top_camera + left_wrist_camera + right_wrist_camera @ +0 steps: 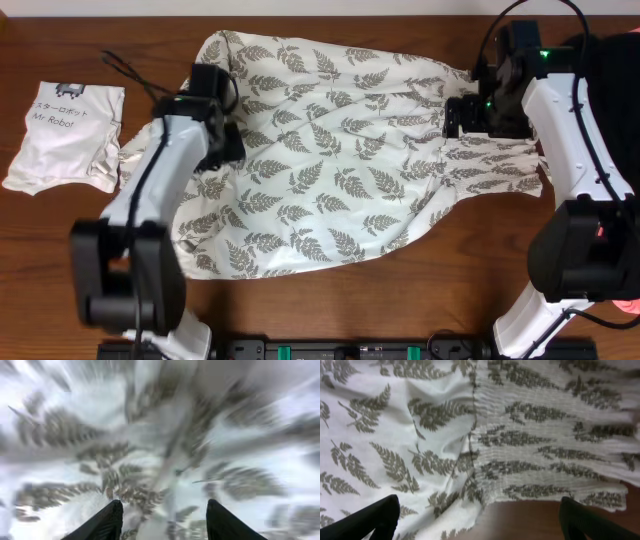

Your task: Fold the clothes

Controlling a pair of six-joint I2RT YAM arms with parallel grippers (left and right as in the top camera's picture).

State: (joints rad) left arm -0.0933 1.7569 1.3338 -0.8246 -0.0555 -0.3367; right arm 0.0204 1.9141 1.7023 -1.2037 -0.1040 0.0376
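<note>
- Seemingly no fold has been made yet: the fern-print garment [330, 170] lies spread out and rumpled on the wooden worktop [400, 300], reaching from under the left pincer [228, 145] across to under the right pincer [455, 115].
- The left pincer hangs close over the cloth's wider end with its jaws partly apart and nothing visibly between them. Its wrist view is blurred, so contact cannot be told.
- The right pincer stands wide and empty above the smocked band [555, 435], with bare wood just below its tips.
- The next move probably calls for each pincer to drop onto an edge, pinch it, then lift and carry it over together. Uneven lifting would likely skew the fold.
- The fabric looks thin and limp, white with grey fern leaves, and creases softly. The band under the right pincer is gathered in fine ribbed rows and probably gives a firmer grip.
</note>
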